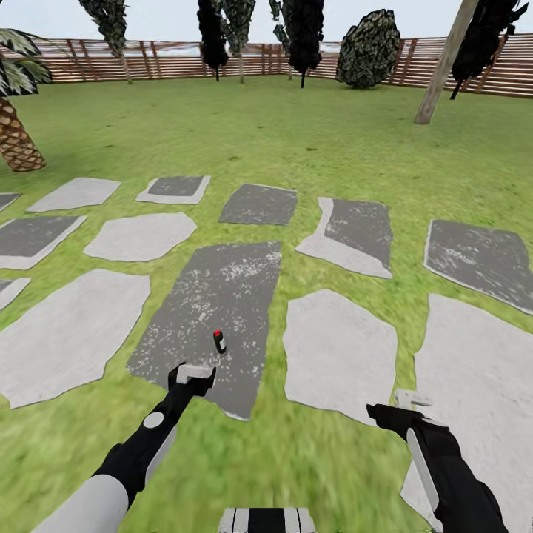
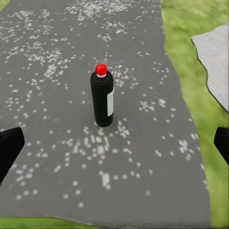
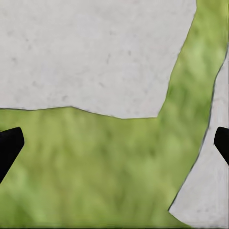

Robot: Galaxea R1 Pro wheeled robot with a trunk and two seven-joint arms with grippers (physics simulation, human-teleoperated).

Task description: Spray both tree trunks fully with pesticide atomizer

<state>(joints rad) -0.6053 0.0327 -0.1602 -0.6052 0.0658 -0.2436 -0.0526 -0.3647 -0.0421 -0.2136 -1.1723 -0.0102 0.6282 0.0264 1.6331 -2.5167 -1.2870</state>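
Our left gripper (image 1: 194,375), fingers spread wide and empty, faces the upright pesticide atomizer (image 2: 102,98) mid-slab on the dark paving stone (image 1: 192,311): likely light, rigid, tippy, so we'd pinch mid-body.

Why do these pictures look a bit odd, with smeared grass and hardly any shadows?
Head view: the grass nearest the robot is blurred, and the tall trunk leans like lens distortion. Left wrist view: the atomizer is sharp, lit flat, with only a faint shadow on the dark paving slab. Right wrist view: the grass is a soft smear.

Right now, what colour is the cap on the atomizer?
Red, atop the black atomizer with its pale strip; the left wrist view shows it best.
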